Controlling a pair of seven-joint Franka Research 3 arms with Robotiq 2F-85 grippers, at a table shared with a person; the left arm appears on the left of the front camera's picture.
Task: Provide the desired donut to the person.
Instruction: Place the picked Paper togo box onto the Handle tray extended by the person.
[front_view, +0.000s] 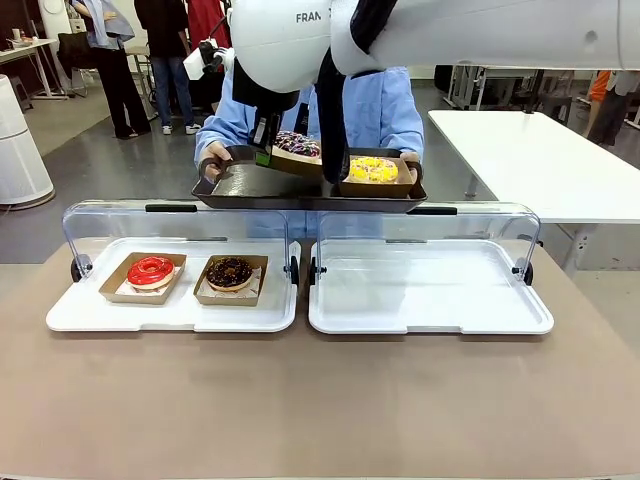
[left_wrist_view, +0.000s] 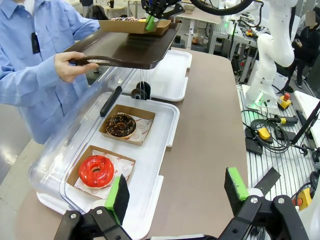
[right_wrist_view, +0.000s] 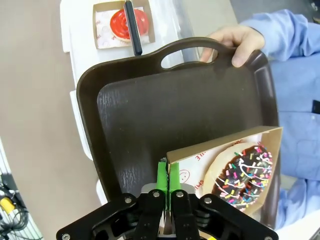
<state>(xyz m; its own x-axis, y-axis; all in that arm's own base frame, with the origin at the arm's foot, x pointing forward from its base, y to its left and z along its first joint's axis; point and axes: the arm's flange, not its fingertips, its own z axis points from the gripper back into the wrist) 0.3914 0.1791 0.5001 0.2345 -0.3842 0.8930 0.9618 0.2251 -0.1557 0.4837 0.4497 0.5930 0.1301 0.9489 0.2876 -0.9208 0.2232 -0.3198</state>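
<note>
The person (front_view: 385, 110), in a light blue shirt, holds a dark brown tray (front_view: 250, 185) by both handles over the far edge of the table. Over the tray a chocolate donut with coloured sprinkles (right_wrist_view: 245, 175) is held tilted in a card box (right_wrist_view: 210, 150), and on the tray lies a yellow donut (front_view: 374, 168) in its own box. My right gripper (right_wrist_view: 168, 176) is shut on the near edge of the sprinkle donut's box (front_view: 290, 160) and is seen from afar as the right gripper (left_wrist_view: 150, 22). My left gripper (left_wrist_view: 176, 189) hangs open above the table's side, holding nothing.
A white display tray (front_view: 90, 318) with a raised clear lid holds a red donut (front_view: 150, 270) and a chocolate donut (front_view: 229, 272) in boxes. A second white display tray (front_view: 430, 300) beside it holds nothing. The person's hand (right_wrist_view: 235, 42) grips the tray handle. The near tabletop (front_view: 320, 400) is bare.
</note>
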